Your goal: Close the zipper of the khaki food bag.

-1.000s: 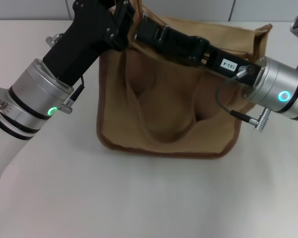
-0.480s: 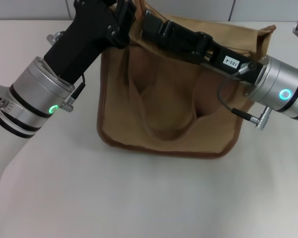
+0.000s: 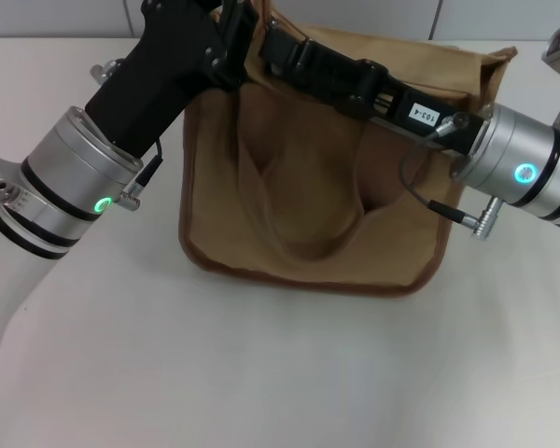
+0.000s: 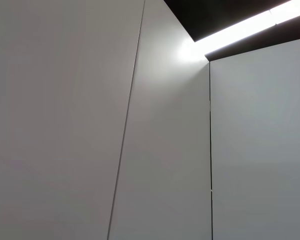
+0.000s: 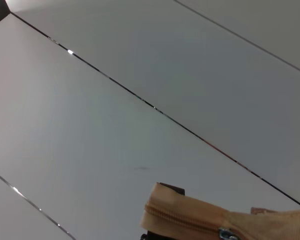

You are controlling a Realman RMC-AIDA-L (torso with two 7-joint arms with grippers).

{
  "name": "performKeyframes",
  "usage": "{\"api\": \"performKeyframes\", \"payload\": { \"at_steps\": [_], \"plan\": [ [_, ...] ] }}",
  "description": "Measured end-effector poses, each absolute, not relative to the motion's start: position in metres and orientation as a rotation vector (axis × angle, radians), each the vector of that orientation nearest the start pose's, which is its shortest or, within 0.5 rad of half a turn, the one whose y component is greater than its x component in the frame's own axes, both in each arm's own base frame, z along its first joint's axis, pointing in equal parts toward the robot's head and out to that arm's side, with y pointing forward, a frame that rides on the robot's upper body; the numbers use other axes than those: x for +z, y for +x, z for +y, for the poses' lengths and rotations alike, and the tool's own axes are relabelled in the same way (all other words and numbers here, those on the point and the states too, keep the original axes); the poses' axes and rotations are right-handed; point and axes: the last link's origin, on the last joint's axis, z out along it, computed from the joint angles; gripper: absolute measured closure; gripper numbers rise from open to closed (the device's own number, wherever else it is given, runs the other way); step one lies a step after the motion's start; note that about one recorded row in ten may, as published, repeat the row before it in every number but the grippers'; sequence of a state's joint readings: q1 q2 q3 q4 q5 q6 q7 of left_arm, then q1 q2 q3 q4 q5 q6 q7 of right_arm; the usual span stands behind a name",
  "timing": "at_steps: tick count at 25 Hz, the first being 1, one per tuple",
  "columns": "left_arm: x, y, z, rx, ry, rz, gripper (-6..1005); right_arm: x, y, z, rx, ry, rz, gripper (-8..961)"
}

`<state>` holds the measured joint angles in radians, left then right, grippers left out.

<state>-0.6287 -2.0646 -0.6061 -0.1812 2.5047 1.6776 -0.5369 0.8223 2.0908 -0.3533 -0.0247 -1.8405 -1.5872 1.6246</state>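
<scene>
Both arms end in brushed silver cylindrical wrists ringed by black bands, each with a small round light: green on the left arm, bluish-green on the right arm. Matte black housings extend beyond them. The right one carries a white label, apparently "103-4", and a thin black cable with a metal plug.
</scene>
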Motion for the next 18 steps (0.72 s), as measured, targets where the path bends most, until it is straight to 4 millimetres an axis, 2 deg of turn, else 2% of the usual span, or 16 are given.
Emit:
{"api": "performKeyframes", "payload": {
  "at_steps": [6, 17, 18],
  "plan": [
    [-0.0262, -0.1852, 0.3259, -1.555, -1.995, -0.212, 951, -0.0591, 0.1636, 0.3464, 1.619, -2.446, 1.425, 176],
    [-0.0254, -0.1878, 0.325, -1.551, -1.984, -0.22, 949, -0.0579, 0.1668, 0.3444, 1.632, -2.429, 1.435, 382],
    [-0.0255, -0.188, 0.325, -1.551, -1.984, -0.221, 948, -0.0579, 0.1668, 0.3444, 1.632, -2.429, 1.435, 426]
  ]
}}
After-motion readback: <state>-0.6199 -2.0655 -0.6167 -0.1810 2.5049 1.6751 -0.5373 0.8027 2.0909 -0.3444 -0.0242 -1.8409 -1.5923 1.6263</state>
